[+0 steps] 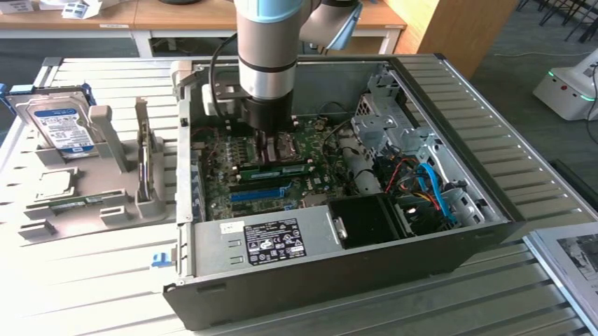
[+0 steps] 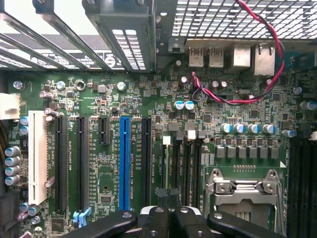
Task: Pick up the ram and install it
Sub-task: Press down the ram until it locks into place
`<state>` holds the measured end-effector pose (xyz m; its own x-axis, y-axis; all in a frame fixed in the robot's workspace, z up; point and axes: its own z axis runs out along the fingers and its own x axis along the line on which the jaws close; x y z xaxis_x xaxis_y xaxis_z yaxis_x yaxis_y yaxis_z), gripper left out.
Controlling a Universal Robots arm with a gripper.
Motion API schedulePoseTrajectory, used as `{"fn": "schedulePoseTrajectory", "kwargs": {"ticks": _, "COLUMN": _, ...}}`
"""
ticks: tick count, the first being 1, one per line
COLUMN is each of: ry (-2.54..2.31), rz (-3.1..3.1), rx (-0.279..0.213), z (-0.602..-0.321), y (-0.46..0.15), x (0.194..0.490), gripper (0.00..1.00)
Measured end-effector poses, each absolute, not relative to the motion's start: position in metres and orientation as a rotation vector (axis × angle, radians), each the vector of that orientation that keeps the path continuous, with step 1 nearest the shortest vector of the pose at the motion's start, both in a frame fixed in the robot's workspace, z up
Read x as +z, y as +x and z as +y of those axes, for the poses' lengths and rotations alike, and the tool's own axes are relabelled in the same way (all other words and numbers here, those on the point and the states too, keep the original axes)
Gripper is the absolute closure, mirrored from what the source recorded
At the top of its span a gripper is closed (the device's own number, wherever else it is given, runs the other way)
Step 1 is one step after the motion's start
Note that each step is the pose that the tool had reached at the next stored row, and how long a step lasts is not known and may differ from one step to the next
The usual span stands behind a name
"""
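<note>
In the exterior view the arm reaches down into an open computer case (image 1: pixel 467 241) lying on its side on a slatted worktop (image 1: pixel 84 280), and its claw (image 1: pixel 271 136) hangs just above the motherboard (image 1: pixel 224 189) near the memory slots. A green ram (image 1: pixel 279 169) stick lies flat across the board just in front of the claw, seemingly seated in a slot; whether the claw touches it cannot be told. The claw's fingers are pressed together, and nothing can be seen pinched between them. This view also takes in a grey holder (image 1: pixel 117 203) to its left, with a hard drive (image 1: pixel 64 126) bearing a blue-and-white label, and the power supply (image 1: pixel 266 241) with a black label whose writing is too small to read. The wrist view looks straight onto the motherboard (image 2: pixel 109 163), showing a blue expansion slot (image 2: pixel 124 161), black slots, a white slot (image 2: pixel 37 156), the processor socket (image 2: pixel 245 191) and red-and-black wires (image 2: pixel 267 84). The claw (image 2: pixel 168 223) appears there as dark linkages at the frame edge.
</note>
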<state>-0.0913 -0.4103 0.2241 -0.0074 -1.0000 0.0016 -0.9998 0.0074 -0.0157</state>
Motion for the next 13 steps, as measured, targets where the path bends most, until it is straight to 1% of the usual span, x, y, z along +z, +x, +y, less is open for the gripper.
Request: {"fn": "schedulePoseTrajectory", "kwargs": {"ticks": 13, "ry": -2.207, "rz": 2.224, "rx": -0.019, "z": -0.411, "y": -0.092, "x": 0.247, "gripper": 0.90}}
